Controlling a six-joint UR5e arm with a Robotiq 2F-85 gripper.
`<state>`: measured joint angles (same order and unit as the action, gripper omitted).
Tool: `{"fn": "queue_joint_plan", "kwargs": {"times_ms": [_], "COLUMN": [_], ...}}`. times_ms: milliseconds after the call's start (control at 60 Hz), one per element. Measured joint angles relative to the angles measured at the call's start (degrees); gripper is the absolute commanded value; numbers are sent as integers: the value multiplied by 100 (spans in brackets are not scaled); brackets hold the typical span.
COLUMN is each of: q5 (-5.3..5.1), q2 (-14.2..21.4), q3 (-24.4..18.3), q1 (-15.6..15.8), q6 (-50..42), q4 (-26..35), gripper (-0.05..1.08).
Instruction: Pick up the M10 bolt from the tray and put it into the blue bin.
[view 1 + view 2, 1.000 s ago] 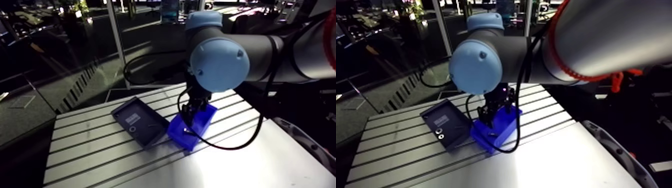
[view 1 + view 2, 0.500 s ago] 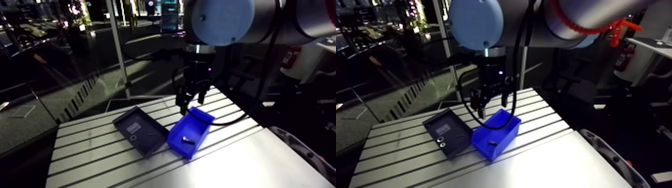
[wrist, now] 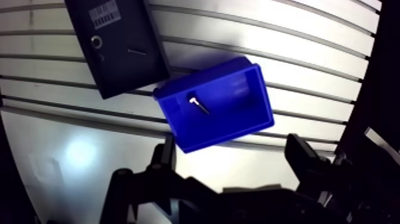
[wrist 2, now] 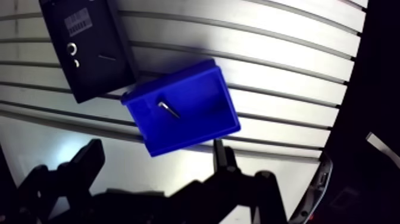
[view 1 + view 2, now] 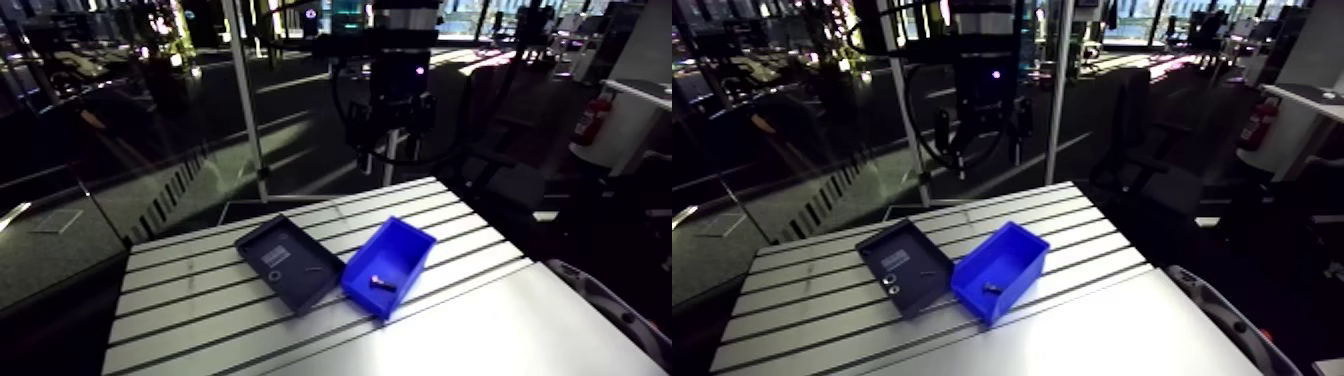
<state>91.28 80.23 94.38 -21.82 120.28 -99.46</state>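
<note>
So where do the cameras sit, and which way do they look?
Arm view: rides on the upper arm, looks down across the table, tray and blue bin; the wrist and tool hang at top.
Wrist view: sits on the wrist, looks straight down past the open tool's fingers.
Both show the bolt inside the blue bin, beside the tray.

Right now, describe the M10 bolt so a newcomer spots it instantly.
On the slotted aluminium table a blue bin sits beside a dark tray. The bolt lies on the bin's floor, short and dark with one bright end. It is the only thing in the bin; other small parts lie in the tray.
</note>
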Motion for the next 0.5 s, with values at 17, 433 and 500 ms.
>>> {"fn": "queue_joint_plan", "kwargs": {"times_ms": [17, 433, 500], "q5": [3, 105, 139], "q2": [1, 20, 29], "q3": [-38, -822, -930], "q1": [24, 692, 798], "q6": [-55, -1199, -1351], "q4": [33, 797, 898], "gripper": [1, 1, 1]}}
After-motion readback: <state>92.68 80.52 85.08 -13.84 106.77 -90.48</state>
